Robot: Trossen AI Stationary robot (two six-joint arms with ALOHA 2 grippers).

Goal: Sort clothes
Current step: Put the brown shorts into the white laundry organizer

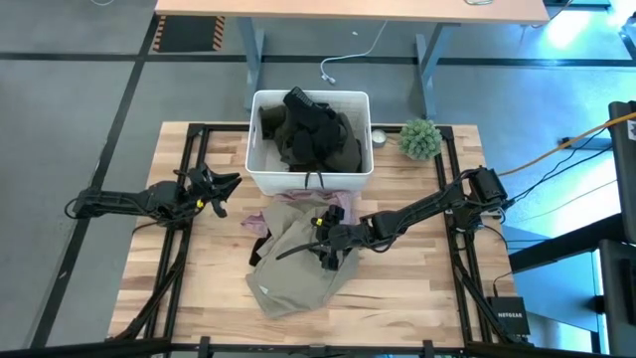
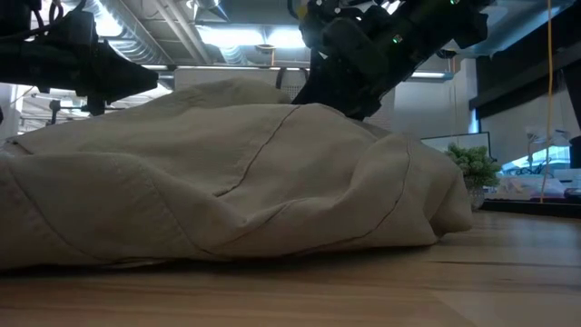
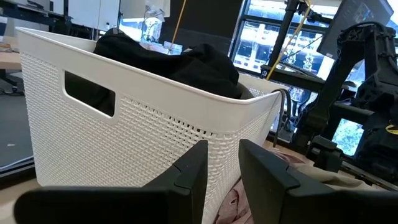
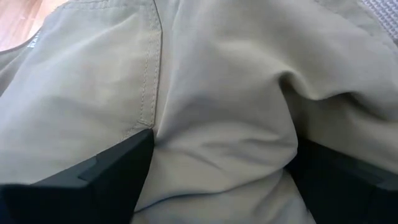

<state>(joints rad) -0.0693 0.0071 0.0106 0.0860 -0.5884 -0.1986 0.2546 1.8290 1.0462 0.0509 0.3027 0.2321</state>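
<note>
A beige garment (image 1: 298, 273) lies crumpled on the table's middle, near side; it fills the low view (image 2: 227, 182). A mottled pink garment (image 1: 260, 221) lies under its far edge. Black clothes (image 1: 308, 114) and a dark olive one (image 1: 338, 149) fill the white tub (image 1: 308, 183). My right gripper (image 1: 326, 251) is open and down on the beige garment (image 4: 217, 93). My left gripper (image 1: 227, 185) hovers left of the tub, fingers slightly open and empty (image 3: 222, 155). My right gripper's open fingers (image 4: 99, 180) rest on the beige garment's upper layer, with a hump of cloth (image 4: 217, 162) bulging between them. They come from above, slanting in from the table's right. The garment lies slack on the table.
The white tub (image 3: 124, 124) stands at the table's far middle. A small green plant (image 1: 419, 137) stands right of it and shows in the low view (image 2: 474, 168). Bare wood lies at the table's near left and near right.
</note>
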